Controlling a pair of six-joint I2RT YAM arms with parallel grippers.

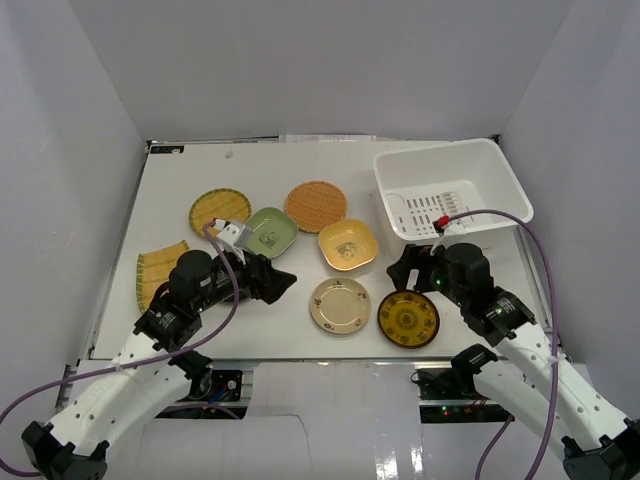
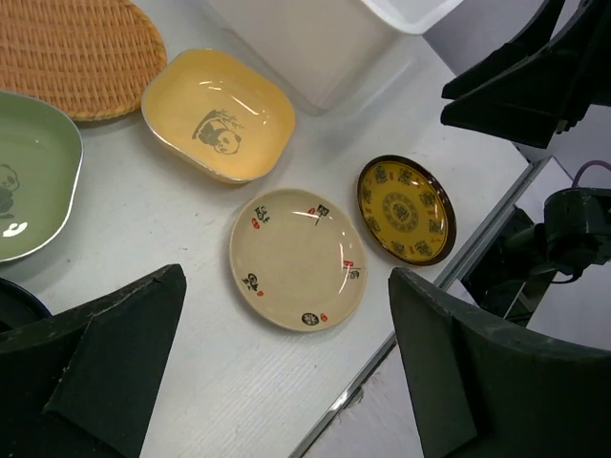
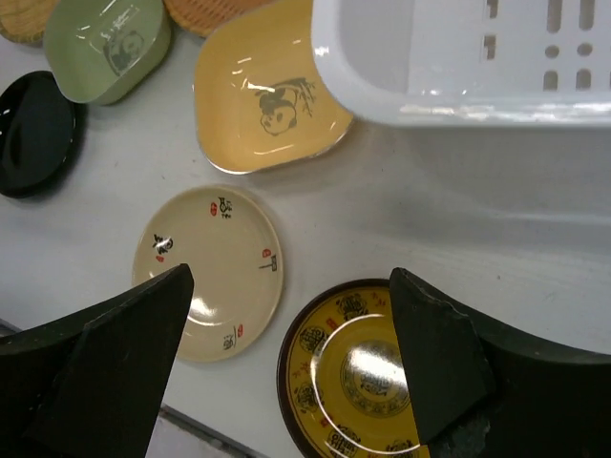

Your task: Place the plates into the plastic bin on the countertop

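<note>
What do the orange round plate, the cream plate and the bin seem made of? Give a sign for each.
Orange round plate: woven fibre, matt; visible weave. Cream plate: probably glazed ceramic or melamine; glossy highlights. Bin: white moulded plastic, smooth; slotted base.

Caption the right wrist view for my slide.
Open right gripper poised near the dark gold-patterned plate, cream plate alongside, white bin beyond.

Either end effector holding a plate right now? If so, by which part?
Nothing is held: left end effector and right end effector both stand open, empty; the cream plate lies free on the countertop.
</note>
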